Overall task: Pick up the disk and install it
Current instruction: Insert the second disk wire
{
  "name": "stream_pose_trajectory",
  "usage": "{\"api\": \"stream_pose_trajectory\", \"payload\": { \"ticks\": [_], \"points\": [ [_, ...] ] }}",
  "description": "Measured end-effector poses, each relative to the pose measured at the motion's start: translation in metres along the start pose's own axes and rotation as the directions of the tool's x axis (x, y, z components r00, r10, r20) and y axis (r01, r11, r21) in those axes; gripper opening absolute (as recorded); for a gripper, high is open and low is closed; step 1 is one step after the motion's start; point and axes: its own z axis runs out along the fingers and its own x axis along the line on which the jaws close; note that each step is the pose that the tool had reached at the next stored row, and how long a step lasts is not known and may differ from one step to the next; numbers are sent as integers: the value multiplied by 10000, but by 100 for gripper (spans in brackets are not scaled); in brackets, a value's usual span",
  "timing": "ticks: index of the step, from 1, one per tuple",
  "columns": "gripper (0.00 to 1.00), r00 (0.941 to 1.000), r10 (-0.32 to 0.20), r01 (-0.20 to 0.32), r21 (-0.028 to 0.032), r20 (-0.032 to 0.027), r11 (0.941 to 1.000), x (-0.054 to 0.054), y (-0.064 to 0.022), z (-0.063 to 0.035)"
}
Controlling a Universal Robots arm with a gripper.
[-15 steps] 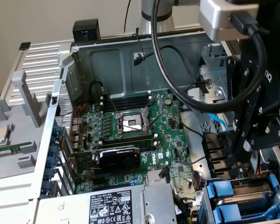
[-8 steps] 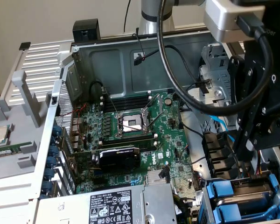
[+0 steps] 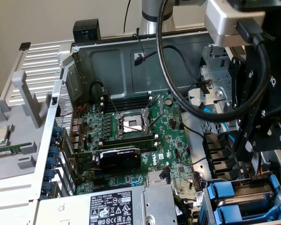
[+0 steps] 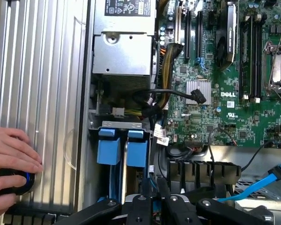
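the open computer case [image 3: 107,56] takes up most of the exterior view, with the green motherboard [image 3: 131,136] across its floor. the grey power supply box [image 3: 117,206] sits at the lower centre of the frame. the black robot arm [image 3: 262,93] hangs at the right edge, reaching down over the drive bay [image 3: 243,197] in the lower right corner. in the wrist view the gripper [image 4: 152,208], at the bottom centre, has its jaws drawn nearly together over the bay; whether they pinch anything i cannot tell. the disk [image 4: 136,147] stands in the bay by its blue frame, beside a second blue-framed drive [image 4: 108,145]. a person's hand [image 4: 9,164] rests on a black knob [image 4: 11,180] at lower left.
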Motion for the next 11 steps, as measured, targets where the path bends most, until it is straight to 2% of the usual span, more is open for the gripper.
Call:
{"api": "stream_pose_trajectory", "payload": {
  "ticks": [11],
  "points": [
    [17, 9992, 394, -394, -20, 43, 9992, 67, -5, 55]
  ]
}}
